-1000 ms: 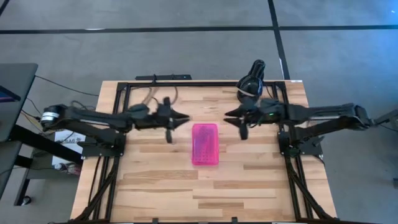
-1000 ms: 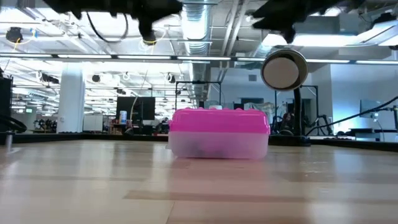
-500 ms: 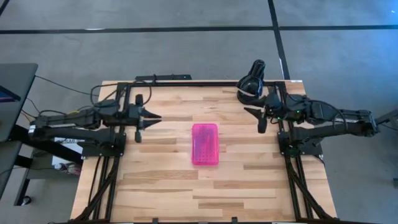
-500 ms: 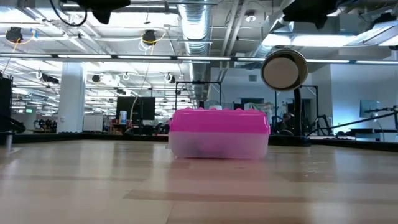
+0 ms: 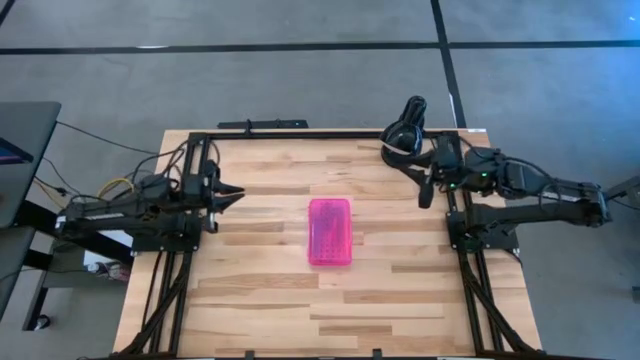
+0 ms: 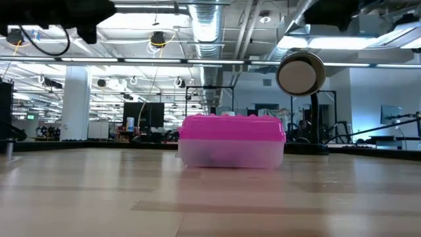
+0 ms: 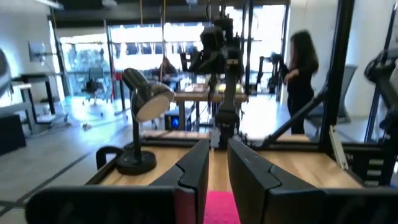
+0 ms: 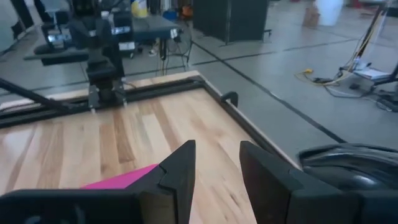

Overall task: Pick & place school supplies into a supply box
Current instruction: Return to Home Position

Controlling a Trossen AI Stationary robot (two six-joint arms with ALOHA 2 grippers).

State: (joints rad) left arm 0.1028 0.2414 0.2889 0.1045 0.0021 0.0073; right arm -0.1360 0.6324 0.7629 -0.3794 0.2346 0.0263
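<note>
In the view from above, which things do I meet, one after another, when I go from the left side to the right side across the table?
In order: left end effector → pink supply box, lid closed → right end effector.

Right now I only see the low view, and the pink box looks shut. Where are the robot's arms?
Observer: From above, the left gripper hangs over the table's left side, apart from the supply box.
Operator: And the other one?
Observer: The right gripper is near the far right corner, by the black round device.
Operator: Holding anything?
Observer: No. Wrist views show both sets of jaws open and empty.
</note>
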